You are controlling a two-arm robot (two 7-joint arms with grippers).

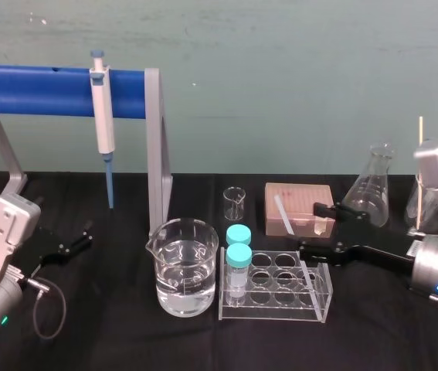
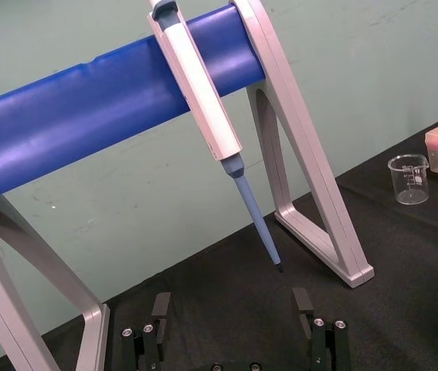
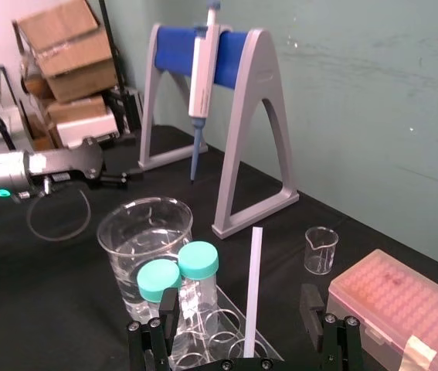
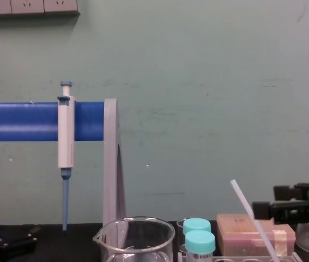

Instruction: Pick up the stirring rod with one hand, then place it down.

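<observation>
1. Stirring rod (image 3: 253, 287) stands tilted, right of centre, between the clear tube rack (image 1: 323, 287) and the pink tip box (image 1: 300, 202). Its lower end runs down toward the rack. Whether it sits in a well, I cannot tell.
2. Long axis: a steep incline, not vertical. In the chest view the upper end leans left and the lower end drops to the right. From the right wrist, the rod runs lengthwise up the gap between the fingers.
3. Right tool (image 1: 310, 229) reaches in from the right, low over the far side of the rack. It is released, with the fingers spread wide and one on each side of the rod. Neither finger touches the rod as far as can be seen.
4. Left tool (image 2: 230, 321) is parked at the near left of the tabletop (image 1: 126, 340), below the blue pipette stand (image 1: 49, 91). Its fingers are spread and hold nothing.
5. Handling (judgement): the rod looks thin, straight, stiff and very light. The smooth surface is likely slippery, so it may pivot or slide in a pinch. Glass or plastic cannot be determined — treat it as brittle and squeeze moderately.
6. Hold point (judgement): about mid-length, with the pads square across the axis so neither end swings. The spread fingers sit roughly at that level now.
7. Risk (judgement): the water beaker (image 1: 184, 270) and two capped tubes (image 1: 239, 267) stand just left of the rod — a swinging upper end could strike them.
</observation>
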